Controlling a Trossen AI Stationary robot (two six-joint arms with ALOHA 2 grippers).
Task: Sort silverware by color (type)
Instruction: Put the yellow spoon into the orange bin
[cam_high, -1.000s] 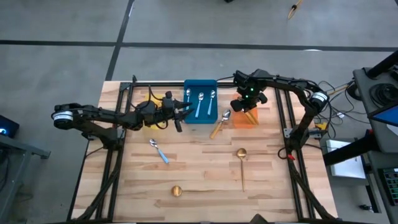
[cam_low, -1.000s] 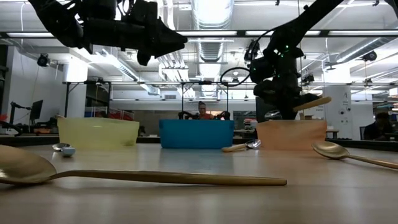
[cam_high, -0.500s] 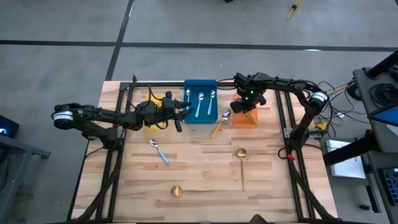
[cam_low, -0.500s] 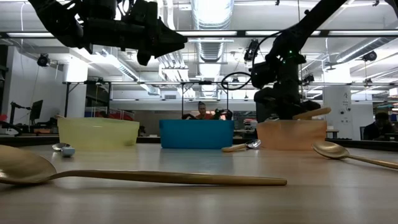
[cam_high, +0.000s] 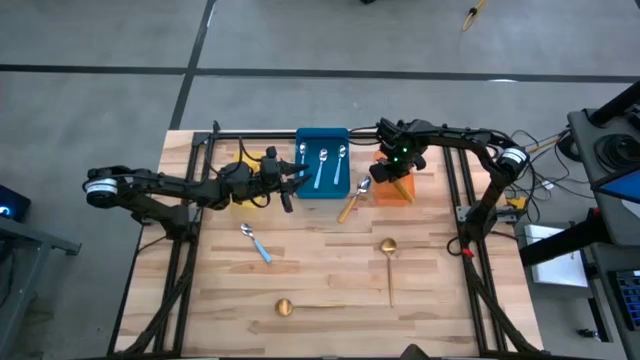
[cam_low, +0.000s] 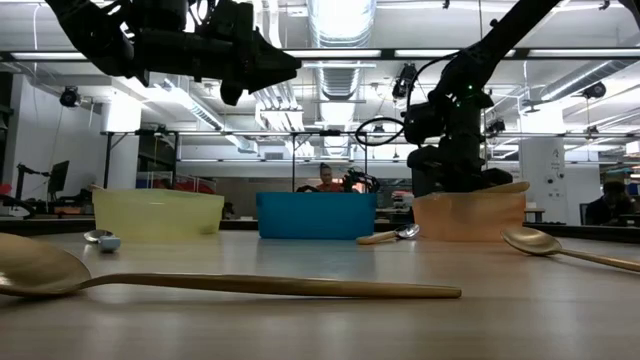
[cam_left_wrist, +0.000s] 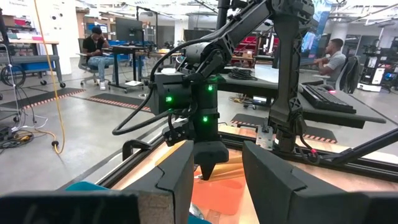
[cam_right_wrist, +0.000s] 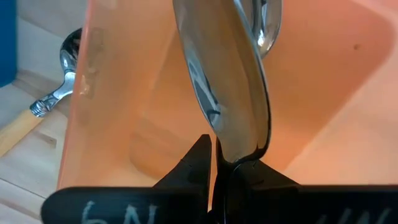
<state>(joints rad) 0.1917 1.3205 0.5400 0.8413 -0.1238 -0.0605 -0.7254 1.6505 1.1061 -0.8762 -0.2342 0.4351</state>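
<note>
Over the translucent orange plastic bin (cam_high: 394, 187) at about one o'clock on the wooden tabletop (cam_high: 320, 270), the right pincer (cam_high: 392, 172) is pinching a silver-bowled spoon (cam_right_wrist: 224, 74), the bowl hanging just inside the bin's mouth. My judgement: release only once the bowl and handle are both within the walls, lowering straight so the handle does not catch the rim and tip out. A second wooden-handled spoon (cam_high: 354, 198) lies on the tabletop just beside that bin, toward the rectangular blue plastic bin (cam_high: 322, 160) at twelve o'clock; a clean lift keeps clear of it. The left pincer (cam_high: 290, 180) hovers near eleven o'clock, fingers (cam_left_wrist: 177, 171) spread and empty, beside the blue bin.
</note>
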